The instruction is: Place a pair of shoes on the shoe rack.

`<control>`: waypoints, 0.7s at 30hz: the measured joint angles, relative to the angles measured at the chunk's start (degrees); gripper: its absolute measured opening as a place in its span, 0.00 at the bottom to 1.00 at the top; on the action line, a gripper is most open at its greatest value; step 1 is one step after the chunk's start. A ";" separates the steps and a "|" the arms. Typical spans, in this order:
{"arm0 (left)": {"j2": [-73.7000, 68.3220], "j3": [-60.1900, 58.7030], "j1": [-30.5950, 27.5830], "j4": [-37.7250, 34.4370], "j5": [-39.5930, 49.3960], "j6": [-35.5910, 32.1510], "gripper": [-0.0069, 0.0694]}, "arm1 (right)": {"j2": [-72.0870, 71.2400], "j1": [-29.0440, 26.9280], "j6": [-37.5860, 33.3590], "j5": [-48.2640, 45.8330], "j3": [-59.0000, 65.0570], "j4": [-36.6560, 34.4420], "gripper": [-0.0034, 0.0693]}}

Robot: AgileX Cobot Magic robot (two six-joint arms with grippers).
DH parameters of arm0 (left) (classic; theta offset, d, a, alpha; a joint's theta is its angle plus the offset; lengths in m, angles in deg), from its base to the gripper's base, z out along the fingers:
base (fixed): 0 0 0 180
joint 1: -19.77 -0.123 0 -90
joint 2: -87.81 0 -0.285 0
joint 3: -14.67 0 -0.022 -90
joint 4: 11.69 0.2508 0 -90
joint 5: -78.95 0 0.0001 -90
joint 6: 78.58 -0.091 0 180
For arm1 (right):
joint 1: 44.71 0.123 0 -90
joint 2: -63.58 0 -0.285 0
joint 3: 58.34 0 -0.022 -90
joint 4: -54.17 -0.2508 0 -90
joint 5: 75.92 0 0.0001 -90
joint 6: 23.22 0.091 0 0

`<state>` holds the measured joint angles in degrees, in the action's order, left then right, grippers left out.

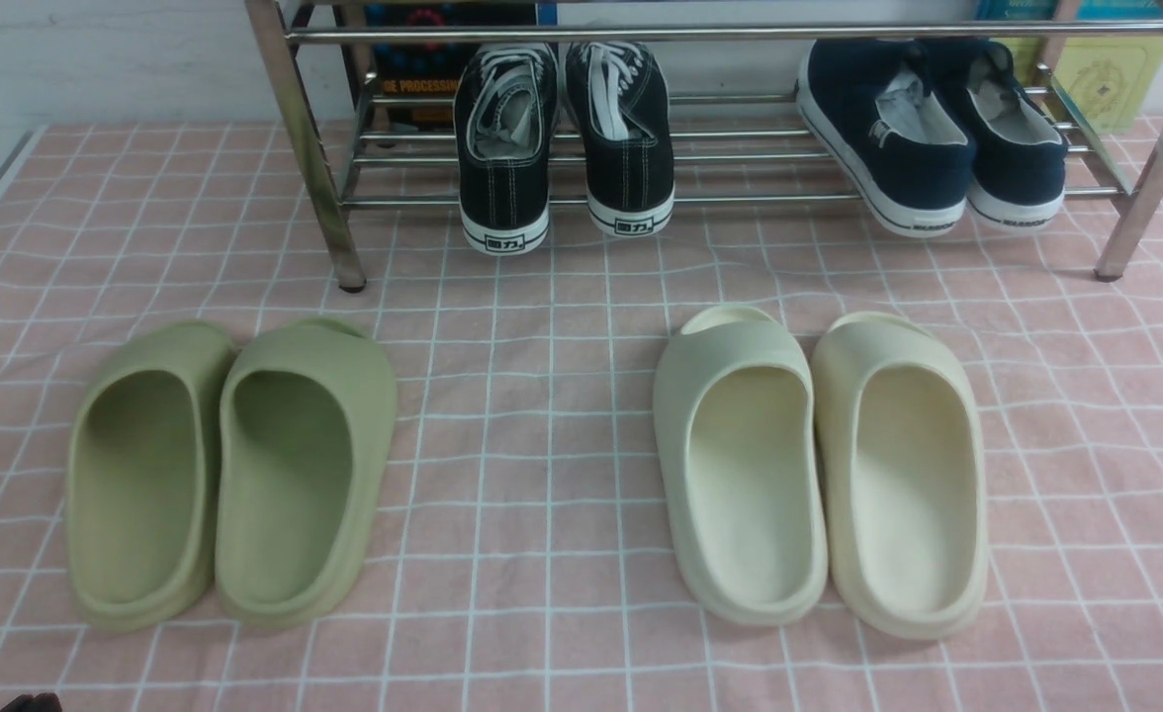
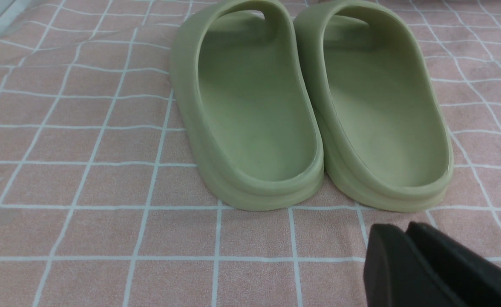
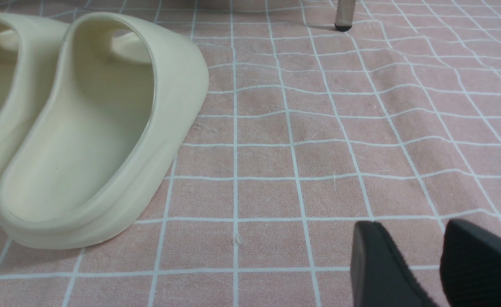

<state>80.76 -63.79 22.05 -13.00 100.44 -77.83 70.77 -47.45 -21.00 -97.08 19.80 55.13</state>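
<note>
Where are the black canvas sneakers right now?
In the front view, the black canvas sneakers sit side by side on the lower bars of the chrome shoe rack, toward its left end, heels facing the camera, left of the navy slip-ons.

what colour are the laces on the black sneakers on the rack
White, on both black sneakers; they show best in the front view.

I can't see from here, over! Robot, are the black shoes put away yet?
Left gripper shut, right gripper open, both empty. Black sneakers on shoe rack. Nothing blocking.
</note>
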 joint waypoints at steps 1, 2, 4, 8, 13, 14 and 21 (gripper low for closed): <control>0.00 0.00 0.00 0.00 0.00 0.00 0.19 | 0.00 0.00 0.00 0.00 0.00 0.00 0.38; 0.00 0.00 0.00 0.00 0.00 0.00 0.19 | 0.00 0.00 0.00 0.00 0.00 0.00 0.38; 0.00 0.00 0.00 0.00 0.00 0.00 0.19 | 0.00 0.00 0.00 0.00 0.00 0.00 0.38; 0.00 0.00 0.00 0.00 0.00 0.00 0.19 | 0.00 0.00 0.00 0.00 0.00 0.00 0.38; 0.00 0.00 0.00 0.00 0.00 0.00 0.19 | 0.00 0.00 0.00 0.00 0.00 0.00 0.38; 0.00 0.00 0.00 0.00 0.00 0.00 0.19 | 0.00 0.00 0.00 0.00 0.00 0.00 0.38; 0.00 0.00 0.00 0.00 0.00 0.00 0.21 | 0.00 0.00 0.00 0.00 0.00 0.00 0.38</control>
<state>80.76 -63.79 22.05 -13.00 100.44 -77.83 70.77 -47.45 -21.00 -97.08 19.80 55.13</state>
